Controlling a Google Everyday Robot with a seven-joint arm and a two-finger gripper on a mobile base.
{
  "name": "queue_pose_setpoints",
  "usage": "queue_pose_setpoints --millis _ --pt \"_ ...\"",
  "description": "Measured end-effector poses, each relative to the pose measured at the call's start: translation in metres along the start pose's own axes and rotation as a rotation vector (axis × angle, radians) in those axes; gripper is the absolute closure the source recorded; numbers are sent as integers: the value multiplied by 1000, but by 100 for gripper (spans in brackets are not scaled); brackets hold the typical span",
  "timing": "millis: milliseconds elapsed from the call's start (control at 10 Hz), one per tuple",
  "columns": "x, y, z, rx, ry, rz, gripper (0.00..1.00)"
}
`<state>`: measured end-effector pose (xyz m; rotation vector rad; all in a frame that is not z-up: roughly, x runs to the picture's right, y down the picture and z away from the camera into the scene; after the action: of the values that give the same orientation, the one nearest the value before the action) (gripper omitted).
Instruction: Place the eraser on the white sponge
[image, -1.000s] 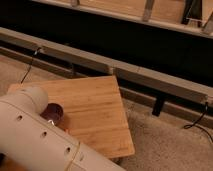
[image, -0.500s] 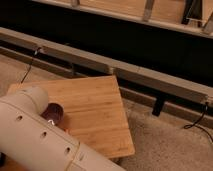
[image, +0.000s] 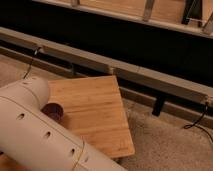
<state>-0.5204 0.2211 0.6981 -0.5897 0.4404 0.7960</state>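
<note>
Claw unseen; white arm (image: 35, 131) across dark bowl (image: 53, 111) on wooden table (image: 97, 107).

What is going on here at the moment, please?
The robot's thick white perforated arm stretches across the lower left of the view, over a light bamboo-wood tabletop. A small dark red round bowl sits on the table, partly hidden behind the arm. The gripper is out of view, and neither eraser nor white sponge can be seen.

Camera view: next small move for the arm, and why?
Probably keep raising the arm: it is on its way up and covers much of the table and half the dark bowl; no eraser or sponge shows, and the end effector is out of frame.
</note>
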Motion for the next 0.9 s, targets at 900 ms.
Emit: queue_pose_setpoints --millis 900 --pt "12 -90 -161 182 -152 -212 100"
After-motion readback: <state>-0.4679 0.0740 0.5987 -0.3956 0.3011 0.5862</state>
